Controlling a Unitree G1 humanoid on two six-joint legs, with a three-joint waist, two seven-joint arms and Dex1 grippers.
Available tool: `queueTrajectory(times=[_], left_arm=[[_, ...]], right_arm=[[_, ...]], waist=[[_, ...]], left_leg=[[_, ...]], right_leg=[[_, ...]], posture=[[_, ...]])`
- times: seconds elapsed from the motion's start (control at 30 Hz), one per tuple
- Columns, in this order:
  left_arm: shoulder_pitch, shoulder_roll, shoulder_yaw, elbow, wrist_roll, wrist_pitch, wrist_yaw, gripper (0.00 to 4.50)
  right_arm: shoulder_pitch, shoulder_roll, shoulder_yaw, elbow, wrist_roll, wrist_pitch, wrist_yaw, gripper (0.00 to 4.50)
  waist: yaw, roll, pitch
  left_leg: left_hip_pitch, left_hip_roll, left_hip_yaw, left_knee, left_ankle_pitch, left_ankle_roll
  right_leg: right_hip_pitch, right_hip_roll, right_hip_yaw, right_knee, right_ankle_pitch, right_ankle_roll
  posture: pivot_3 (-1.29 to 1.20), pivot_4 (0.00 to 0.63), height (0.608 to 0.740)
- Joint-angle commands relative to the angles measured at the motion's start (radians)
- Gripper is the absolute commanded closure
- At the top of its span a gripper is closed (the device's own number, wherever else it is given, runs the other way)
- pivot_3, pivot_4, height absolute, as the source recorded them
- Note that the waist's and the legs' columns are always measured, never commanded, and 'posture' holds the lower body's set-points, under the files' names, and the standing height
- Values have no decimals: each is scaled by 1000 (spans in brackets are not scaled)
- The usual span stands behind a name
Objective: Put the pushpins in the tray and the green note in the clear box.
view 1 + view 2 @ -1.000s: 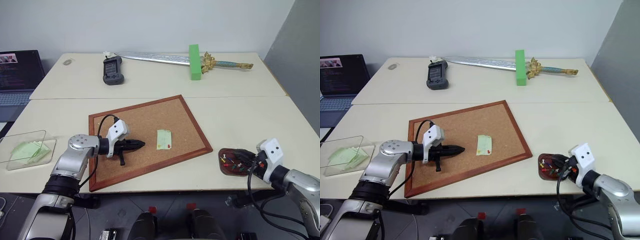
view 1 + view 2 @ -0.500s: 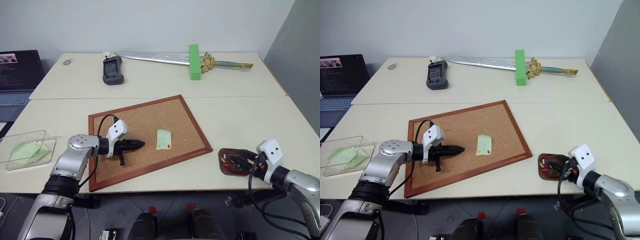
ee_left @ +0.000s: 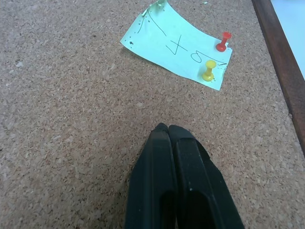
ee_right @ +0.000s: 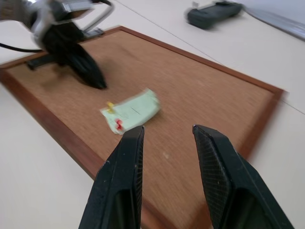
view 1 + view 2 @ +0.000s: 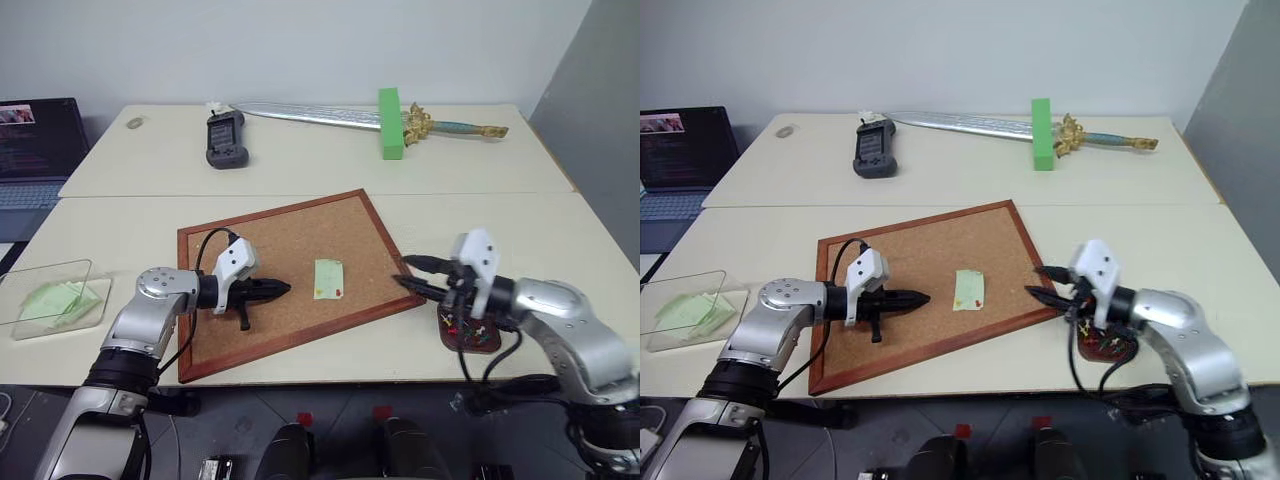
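Between the two pincers, the green note [image 5: 328,279] lies pinned on the corkboard [image 5: 290,240], long axis pointing away; left pincer [image 5: 280,290], shut, sits nearer than the empty, part-open right pincer [image 5: 408,274].

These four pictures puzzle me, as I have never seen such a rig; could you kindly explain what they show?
It is a humanoid robot with two arms, each ending in a two-fingered black hand. Two pictures come from cameras in its head, looking down over a table; the other two come from a camera on each wrist. The left hand is shut and empty, above a corkboard. The right hand is open and empty, at the board's edge. Pinned to the board is a green note with a red pushpin and a yellow pushpin. More pins lie in a small brown tray. A clear box sits far left.
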Motion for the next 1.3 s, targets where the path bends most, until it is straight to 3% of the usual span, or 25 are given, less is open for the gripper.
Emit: queueTrajectory(times=[0.03, 0.3, 0.57, 1.23, 1.3], left_arm=[[9, 6, -16, 4, 31, 11, 7, 4500], [31, 17, -8, -32, 22, 26, 4, 4500], [48, 28, 4, -44, 21, 31, 5, 4500], [30, 17, 8, -39, 18, 49, 10, 4500], [29, 16, 8, -37, 19, 47, 10, 4500]], right_arm=[[-53, 40, 111, 84, -68, -122, 53, 2791], [-160, 172, 241, 351, -157, -314, 118, 2791], [-249, 269, 262, 562, -215, -408, 116, 2791], [-293, 339, 240, 719, -237, -425, 124, 2791], [-290, 339, 238, 715, -238, -425, 128, 3204]], waist=[[1, 0, 0], [-1, 0, 0], [-3, 0, 0], [-5, 0, 0], [-5, 0, 0]], left_leg=[[0, 0, 0, 0, 0, 0], [-1, 0, 0, 0, 0, 0], [-3, 0, 0, 0, 0, 0], [-3, 0, 0, 0, 0, 0], [-3, 0, 0, 0, 0, 0]], right_leg=[[-1, 0, 0, 0, 0, 0], [-2, 0, 0, 1, 0, 0], [-5, 0, 0, 1, 0, 0], [-6, 1, 1, 2, 0, -1], [-6, 1, 1, 2, 0, -1]], posture=[[0, 150, 740], [0, 150, 740], [0, 150, 740], [0, 150, 740], [0, 150, 740]])
